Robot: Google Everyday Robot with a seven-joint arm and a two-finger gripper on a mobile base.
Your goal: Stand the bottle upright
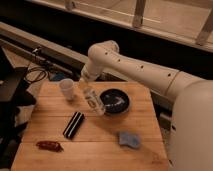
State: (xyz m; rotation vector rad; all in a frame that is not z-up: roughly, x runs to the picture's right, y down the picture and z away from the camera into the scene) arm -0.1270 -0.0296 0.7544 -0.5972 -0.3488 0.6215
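Observation:
The bottle [94, 101] is a slim clear one with a pale label. It leans over the wooden table [100, 150], between the white paper cup [67, 89] and the black bowl [115, 101]. Its upper end is up-left at my gripper and its lower end points down-right, near the bowl's left rim. My gripper [85, 84], at the end of the white arm that comes in from the right, is shut on the bottle's upper part. I cannot tell whether the lower end touches the table.
A flat black bar [73, 124] lies in front of the bottle. A red object [49, 145] lies at the front left and a blue cloth [129, 139] at the front right. Dark equipment and cables stand off the table's left edge.

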